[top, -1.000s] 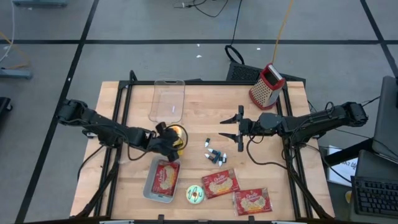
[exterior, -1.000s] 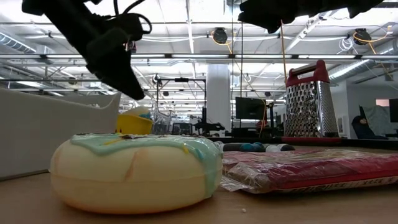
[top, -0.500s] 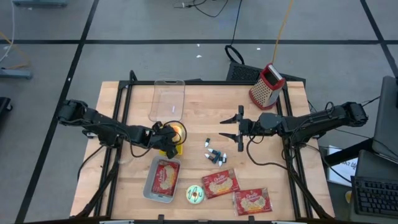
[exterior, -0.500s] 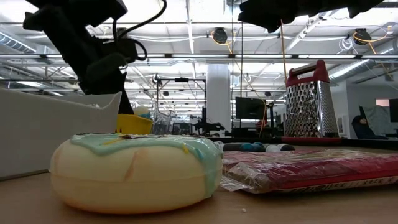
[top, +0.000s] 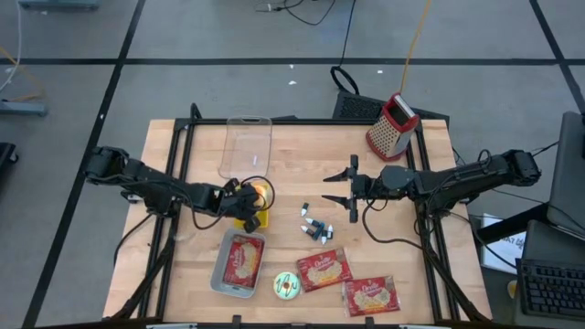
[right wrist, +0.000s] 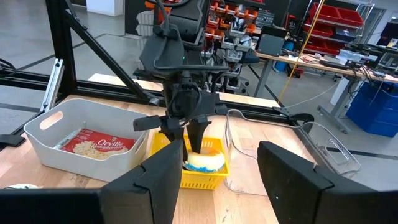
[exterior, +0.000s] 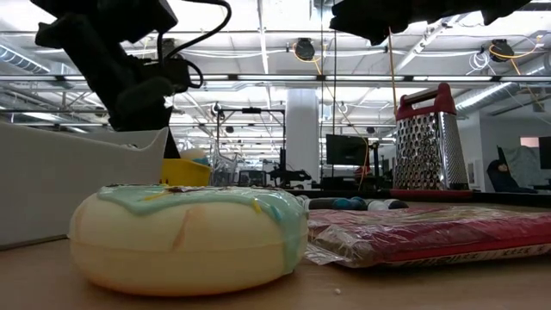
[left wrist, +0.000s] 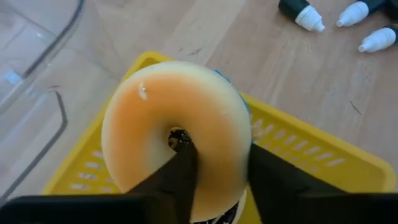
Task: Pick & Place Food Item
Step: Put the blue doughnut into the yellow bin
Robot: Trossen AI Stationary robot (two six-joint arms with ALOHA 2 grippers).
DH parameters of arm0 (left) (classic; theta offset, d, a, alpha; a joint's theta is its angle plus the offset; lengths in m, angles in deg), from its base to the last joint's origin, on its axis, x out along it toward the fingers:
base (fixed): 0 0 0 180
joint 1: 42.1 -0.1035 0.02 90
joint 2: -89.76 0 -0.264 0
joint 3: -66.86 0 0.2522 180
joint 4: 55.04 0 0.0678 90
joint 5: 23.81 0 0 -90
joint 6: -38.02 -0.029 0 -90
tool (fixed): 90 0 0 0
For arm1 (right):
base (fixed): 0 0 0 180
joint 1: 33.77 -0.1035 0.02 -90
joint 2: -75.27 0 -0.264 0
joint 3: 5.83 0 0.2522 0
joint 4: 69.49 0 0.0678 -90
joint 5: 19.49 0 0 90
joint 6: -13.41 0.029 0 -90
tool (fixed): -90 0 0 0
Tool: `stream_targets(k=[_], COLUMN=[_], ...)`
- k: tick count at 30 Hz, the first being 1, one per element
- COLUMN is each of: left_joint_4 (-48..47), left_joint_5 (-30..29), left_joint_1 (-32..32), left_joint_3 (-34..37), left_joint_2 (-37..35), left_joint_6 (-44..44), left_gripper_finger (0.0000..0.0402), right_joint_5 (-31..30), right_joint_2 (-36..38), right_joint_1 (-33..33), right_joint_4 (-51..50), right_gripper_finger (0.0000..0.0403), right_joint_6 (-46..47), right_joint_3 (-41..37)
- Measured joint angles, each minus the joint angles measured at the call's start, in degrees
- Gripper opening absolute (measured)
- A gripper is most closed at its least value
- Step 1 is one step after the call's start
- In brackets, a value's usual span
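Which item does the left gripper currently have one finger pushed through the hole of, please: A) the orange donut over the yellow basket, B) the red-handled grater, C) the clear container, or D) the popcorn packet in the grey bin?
A: in the left wrist view, one finger of the left gripper passes through the centre hole of the orange donut, which sits over the yellow basket.

Pale yellow-orange donut (left wrist: pixel 180 134) in bright yellow slotted basket (left wrist: pixel 298 163), w/ dark gripper fingers (left wrist: pixel 177 180). White bin (right wrist: pixel 46 124) holds red popcorn packet (right wrist: pixel 99 144). Mint-iced cream donut (exterior: pixel 189 237) near front, red packets (top: pixel 323 269) at right. Grater (top: pixel 391 126): red top, silver mesh. Light wood table (top: pixel 302 160).
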State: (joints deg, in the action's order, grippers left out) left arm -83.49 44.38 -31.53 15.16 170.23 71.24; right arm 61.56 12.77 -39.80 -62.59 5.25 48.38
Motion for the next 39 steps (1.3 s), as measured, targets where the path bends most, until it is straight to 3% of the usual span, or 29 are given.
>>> stream_targets(k=[7, 14, 19, 24, 30, 39], left_joint_4=[-6.84, -19.62, -24.6, -24.46, -23.77, -19.92], left_joint_5=[1.05, 1.61, 9.52, 9.23, 5.31, 9.9], left_joint_1=[0.0, 0.0, 0.0, 0.0, -0.16, -2.32], left_joint_3=[-4.23, -11.73, -13.26, -11.93, -11.72, -11.68], left_joint_2=[0.0, 0.0, 0.0, 0.0, 0.0, 0.9], left_joint_6=[-2.87, -3.78, -3.55, -3.48, -5.02, -10.91], left_gripper_finger=[0.0012, 0.0034, 0.0018, 0.0008, 0.0031, 0.0007], right_joint_5=[-0.02, 0.0, 0.0, -0.01, 0.0, 0.0], right_joint_2=[-0.01, 0.0, 0.0, 0.0, 0.0, 0.0], right_joint_1=[-0.01, 0.0, 0.0, -0.02, -0.02, -0.02], right_joint_4=[0.0, 0.0, -0.02, -0.04, -0.02, 0.0], right_gripper_finger=[0.0197, 0.0197, 0.0197, 0.0197, 0.0197, 0.0196], right_joint_6=[0.0, 0.0, 0.0, 0.0, 0.0, 0.0], right_joint_3=[0.0, 0.0, 0.0, 0.0, 0.0, 0.0])
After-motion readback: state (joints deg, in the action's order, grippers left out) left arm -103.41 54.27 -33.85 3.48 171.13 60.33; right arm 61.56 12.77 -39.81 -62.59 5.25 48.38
